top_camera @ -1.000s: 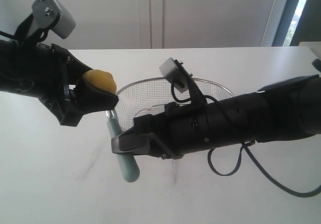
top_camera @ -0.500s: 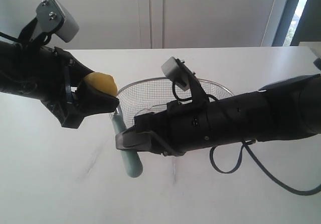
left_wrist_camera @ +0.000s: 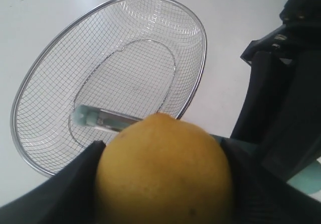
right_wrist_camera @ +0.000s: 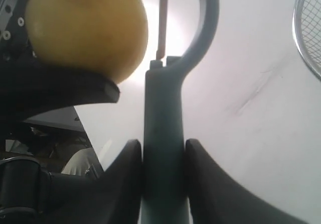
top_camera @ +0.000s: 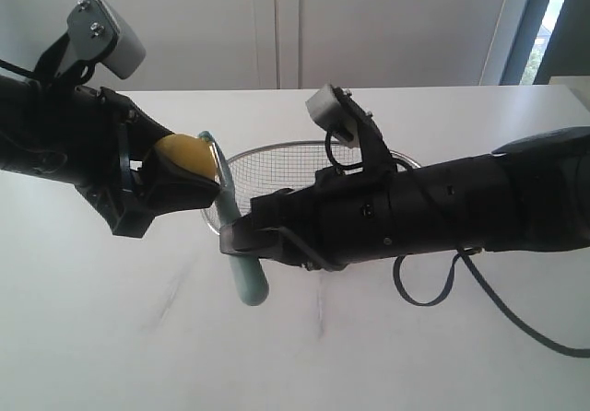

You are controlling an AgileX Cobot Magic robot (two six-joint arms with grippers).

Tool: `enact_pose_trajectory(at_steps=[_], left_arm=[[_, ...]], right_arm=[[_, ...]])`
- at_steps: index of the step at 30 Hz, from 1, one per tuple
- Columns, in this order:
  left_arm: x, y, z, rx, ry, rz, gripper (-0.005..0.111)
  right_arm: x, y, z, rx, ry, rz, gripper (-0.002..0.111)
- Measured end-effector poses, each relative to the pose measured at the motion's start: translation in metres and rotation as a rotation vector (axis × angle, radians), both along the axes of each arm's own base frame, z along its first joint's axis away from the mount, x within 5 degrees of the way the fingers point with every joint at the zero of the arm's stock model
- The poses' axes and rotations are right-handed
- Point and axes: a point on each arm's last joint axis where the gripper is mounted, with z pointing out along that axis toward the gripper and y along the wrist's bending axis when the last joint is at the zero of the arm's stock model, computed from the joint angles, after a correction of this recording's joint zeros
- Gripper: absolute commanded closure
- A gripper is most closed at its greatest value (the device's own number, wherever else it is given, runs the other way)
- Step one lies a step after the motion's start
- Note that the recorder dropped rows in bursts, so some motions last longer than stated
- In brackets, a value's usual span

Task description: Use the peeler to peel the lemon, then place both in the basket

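Peeler [top_camera: 230,216] raised since last frame, blade now just beside lemon [top_camera: 189,151]. Left tool [top_camera: 184,176] clamped on lemon, right tool [right_wrist_camera: 163,169] on peeler, beside basket [top_camera: 295,144]. Next, probably: press blade lightly, stroke along rind.

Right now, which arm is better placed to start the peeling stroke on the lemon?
Right. The right tool grips the peeler by its handle, blade close beside the lemon; I cannot tell if they touch. The left tool is shut on the lemon, holding it up.

Shiny wire-mesh basket [left_wrist_camera: 140,28], matt plastic peeler [right_wrist_camera: 163,133]
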Motion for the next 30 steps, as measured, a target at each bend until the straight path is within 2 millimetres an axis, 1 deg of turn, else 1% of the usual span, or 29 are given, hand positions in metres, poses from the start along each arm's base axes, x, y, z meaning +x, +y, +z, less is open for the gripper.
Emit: enact_pose_trajectory(at_steps=[5, 8, 11, 15, 19, 21, 23, 25, 27, 30], left_arm=[[0.000, 0.000, 0.000, 0.004, -0.002, -0.003, 0.107], [0.000, 0.000, 0.000, 0.007, -0.004, -0.005, 0.107], [0.000, 0.000, 0.000, 0.007, -0.004, -0.005, 0.107], [0.000, 0.000, 0.000, 0.007, -0.004, -0.005, 0.107], [0.000, 0.000, 0.000, 0.007, -0.004, -0.005, 0.107], [0.000, 0.000, 0.000, 0.007, -0.004, -0.005, 0.107], [0.000, 0.000, 0.000, 0.007, -0.004, -0.005, 0.107], [0.000, 0.000, 0.000, 0.007, -0.004, -0.005, 0.107], [0.000, 0.000, 0.000, 0.007, -0.004, -0.006, 0.107], [0.000, 0.000, 0.000, 0.008, -0.002, -0.008, 0.107]], right_arm=[[0.002, -0.002, 0.001, -0.019, -0.018, -0.032, 0.108], [0.000, -0.006, 0.012, -0.015, -0.063, -0.060, 0.108], [-0.006, -0.011, 0.030, 0.010, -0.120, -0.071, 0.108], [-0.021, -0.019, 0.059, 0.052, -0.227, -0.058, 0.108], [-0.042, -0.034, 0.089, 0.064, -0.364, -0.053, 0.108], [-0.051, -0.043, 0.100, 0.047, -0.409, -0.076, 0.108], [-0.060, -0.054, 0.108, -0.003, -0.460, -0.118, 0.108], [-0.065, -0.064, 0.112, -0.077, -0.509, -0.157, 0.108], [-0.068, -0.076, 0.112, -0.186, -0.557, -0.202, 0.108], [-0.066, -0.091, 0.106, -0.328, -0.529, -0.295, 0.108]])
